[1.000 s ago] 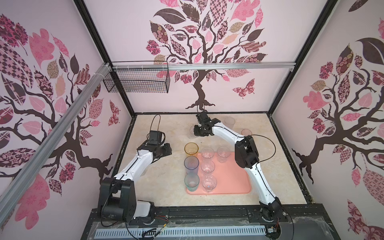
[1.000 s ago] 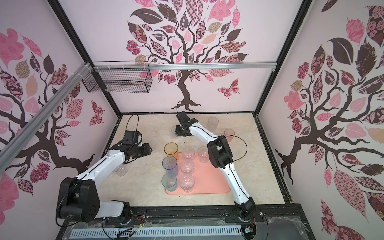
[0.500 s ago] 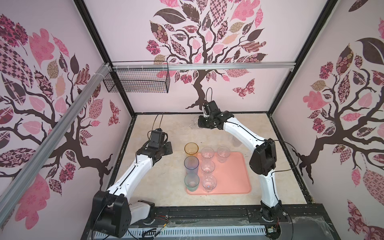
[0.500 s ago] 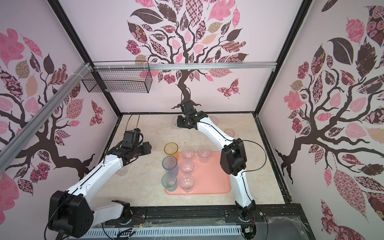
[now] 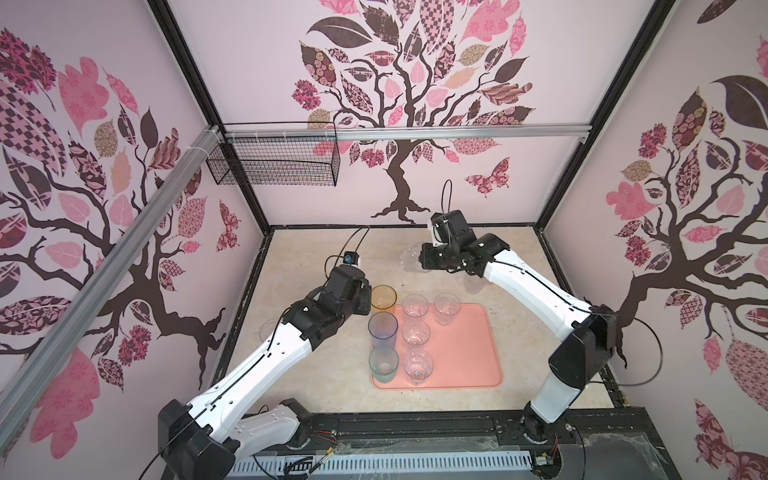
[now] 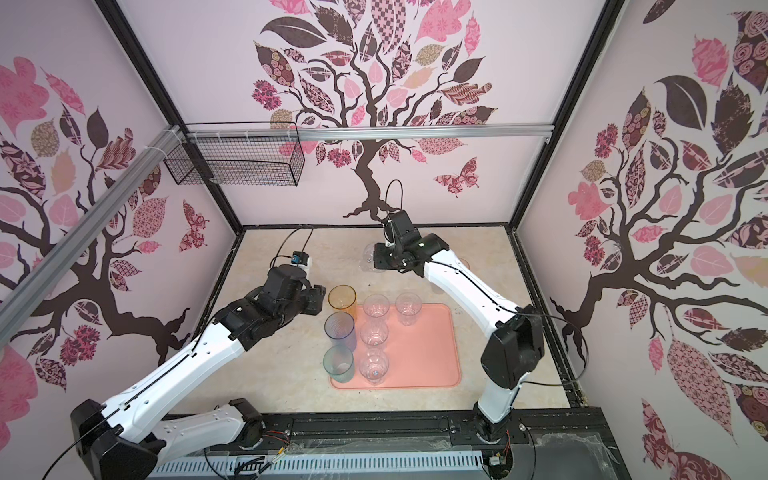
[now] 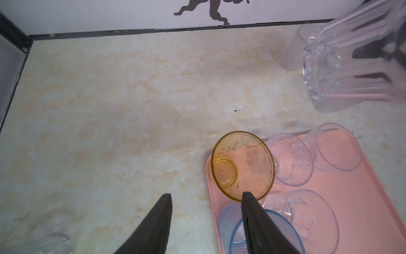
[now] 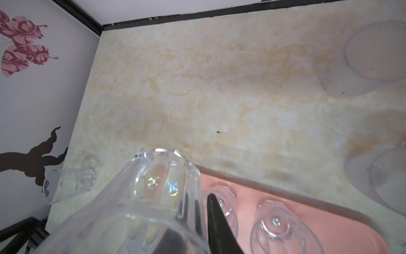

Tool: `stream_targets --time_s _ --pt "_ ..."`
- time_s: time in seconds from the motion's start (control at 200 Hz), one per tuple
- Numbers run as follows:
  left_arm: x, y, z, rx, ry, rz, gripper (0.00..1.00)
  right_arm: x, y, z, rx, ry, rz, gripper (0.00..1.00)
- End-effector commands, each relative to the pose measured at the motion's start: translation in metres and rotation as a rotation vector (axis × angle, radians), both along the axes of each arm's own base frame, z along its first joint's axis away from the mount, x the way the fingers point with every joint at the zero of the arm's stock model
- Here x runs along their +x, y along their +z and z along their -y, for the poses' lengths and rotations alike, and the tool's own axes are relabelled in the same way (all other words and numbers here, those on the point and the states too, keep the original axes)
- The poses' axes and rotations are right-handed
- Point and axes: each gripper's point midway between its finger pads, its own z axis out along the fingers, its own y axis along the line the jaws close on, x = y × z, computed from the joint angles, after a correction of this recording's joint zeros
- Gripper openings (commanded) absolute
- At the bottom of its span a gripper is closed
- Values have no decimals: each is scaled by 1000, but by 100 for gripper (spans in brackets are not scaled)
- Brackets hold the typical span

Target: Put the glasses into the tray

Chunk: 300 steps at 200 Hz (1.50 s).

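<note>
1. seven glasses (image 5: 415, 334) are standing in the tray (image 5: 469, 357), packing its left side and leaving the right side free for more.
2. our right fingers (image 8: 216, 220) are pinching a clear faceted glass (image 8: 153, 176) by its wall, nearly closed, holding it raised above the table (image 5: 316, 245) behind the tray.
3. our left fingers (image 7: 158, 220) are hovering half open and empty beside the amber glass (image 7: 241, 162).

The salmon-pink tray (image 5: 465, 353) lies near centre. Upright along its left edge stand an amber glass (image 5: 383, 297), a tall blue-grey glass (image 5: 382, 328) and a teal glass (image 5: 383, 365), with four clear faceted glasses (image 5: 415, 332) just beside them. Another clear faceted glass (image 8: 153, 198) hangs tilted in the right gripper (image 8: 198, 202) over the far table. One clear tumbler (image 5: 270, 328) stands upright by the left wall.
</note>
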Motion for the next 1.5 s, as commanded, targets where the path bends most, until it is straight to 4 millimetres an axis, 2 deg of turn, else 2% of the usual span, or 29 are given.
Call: stream_targets --time_s 0.0,0.17,0.285,0.4,0.53,0.71,0.945,1.265,1.41,1.495 --pt "-7 22 15 14 -37 67 55 -32 19 33 -63 -8 27 0" --pt "-27 25 56 13 -161 109 55 -80 -14 76 -167 -39 -75 1" --pt "-37 18 75 3 -206 99 55 -113 -37 94 -186 -51 -157 1" --pt "-43 9 86 -9 -232 69 55 -138 -63 106 -196 -62 -239 2" --pt "-45 -1 87 -9 -229 48 55 -154 -99 113 -218 -70 -320 2" --pt "-45 -7 83 7 -217 45 56 -162 -146 115 -283 -79 -441 3" --pt "-46 -10 81 14 -211 39 56 -155 -177 117 -319 -104 -441 4" --pt "-45 -15 80 15 -205 37 57 -144 -201 108 -318 -105 -450 8" --pt "-46 -17 83 11 -214 26 57 -137 -203 104 -320 -103 -442 9" --pt "-46 -18 83 10 -214 26 57 -136 -207 103 -329 -99 -448 13"
